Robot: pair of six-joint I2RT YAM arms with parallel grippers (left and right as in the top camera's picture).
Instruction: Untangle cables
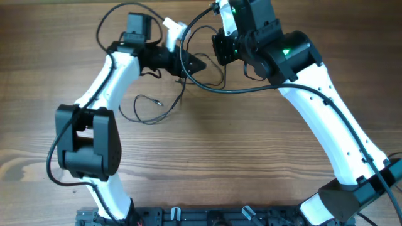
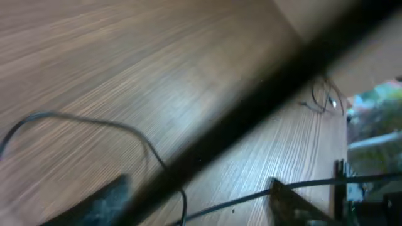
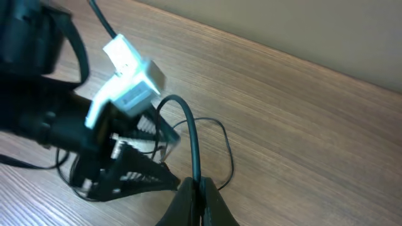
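Note:
Thin black cables [image 1: 148,108] lie in loose loops on the wooden table, below and between the two grippers. My left gripper [image 1: 191,64] is at the top centre. In the blurred left wrist view its fingers [image 2: 201,210] stand wide apart, with a thin cable [image 2: 75,118] curving on the wood and another strand running between them. My right gripper [image 1: 221,50] is just right of the left one. In the right wrist view its fingers [image 3: 200,188] are shut on a dark cable [image 3: 191,135] that arches up and left. A thinner cable loop [image 3: 227,150] lies beside it.
A thick dark cable [image 2: 264,94] crosses the left wrist view diagonally, close to the camera. The left gripper with its white camera mount [image 3: 129,94] fills the left of the right wrist view. The table's far edge [image 3: 301,56] runs behind. The arm bases [image 1: 207,216] sit at the front.

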